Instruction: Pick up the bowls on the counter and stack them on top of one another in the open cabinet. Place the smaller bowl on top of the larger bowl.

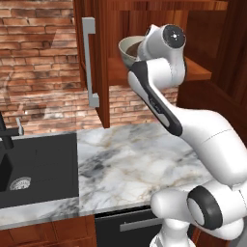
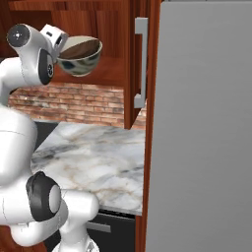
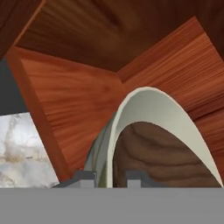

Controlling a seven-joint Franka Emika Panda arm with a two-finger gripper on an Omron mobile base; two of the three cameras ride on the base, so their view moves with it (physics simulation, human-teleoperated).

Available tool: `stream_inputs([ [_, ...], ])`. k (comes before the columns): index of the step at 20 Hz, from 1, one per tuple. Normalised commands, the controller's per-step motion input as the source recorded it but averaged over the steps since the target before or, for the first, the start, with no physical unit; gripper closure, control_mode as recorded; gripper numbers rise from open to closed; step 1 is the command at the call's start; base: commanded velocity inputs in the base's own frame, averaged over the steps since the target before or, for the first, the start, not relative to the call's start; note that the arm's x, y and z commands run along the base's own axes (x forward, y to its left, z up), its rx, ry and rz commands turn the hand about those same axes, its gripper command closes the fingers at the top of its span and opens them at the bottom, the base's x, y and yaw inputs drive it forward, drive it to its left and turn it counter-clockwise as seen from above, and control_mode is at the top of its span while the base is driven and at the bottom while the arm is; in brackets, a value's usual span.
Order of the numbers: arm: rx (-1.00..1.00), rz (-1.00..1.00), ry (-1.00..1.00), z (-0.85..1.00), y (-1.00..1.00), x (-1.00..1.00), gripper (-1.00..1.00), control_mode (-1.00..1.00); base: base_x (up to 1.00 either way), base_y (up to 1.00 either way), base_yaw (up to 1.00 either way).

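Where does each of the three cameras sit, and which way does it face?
Left base view: behind the arm's left, facing the counter, sink and open cabinet; the arm crosses from lower right.
Right base view: behind its right; the arm stands at left.
Hand view: on the hand, looking along the gripper straddling the larger bowl rim.
Both base views share the smaller bowl nested in the larger.

Clearly a kitchen: marble worktop [image 1: 130,164] with a black sink [image 1: 36,166] set in, brick wall [image 1: 38,58] behind, reddish wooden wall cabinet [image 1: 101,62] above.
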Motion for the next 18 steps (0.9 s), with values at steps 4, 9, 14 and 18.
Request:
stream_inputs([
  [4, 0.00, 0.02, -0.02, 0.00, 0.09, 0.39, 1.00, -1.00, 0.00, 0.00, 0.00],
  [9, 0.00, 0.03, -0.03, 0.00, 0.08, 0.42, 1.00, -1.00, 0.00, 0.00, 0.00],
  [14, 0.00, 0.02, -0.03, 0.00, 0.07, 0.39, 1.00, -1.00, 0.00, 0.00, 0.00],
  [18, 0.00, 0.03, -0.03, 0.00, 0.05, 0.30, 1.00, -1.00, 0.00, 0.00, 0.00],
])
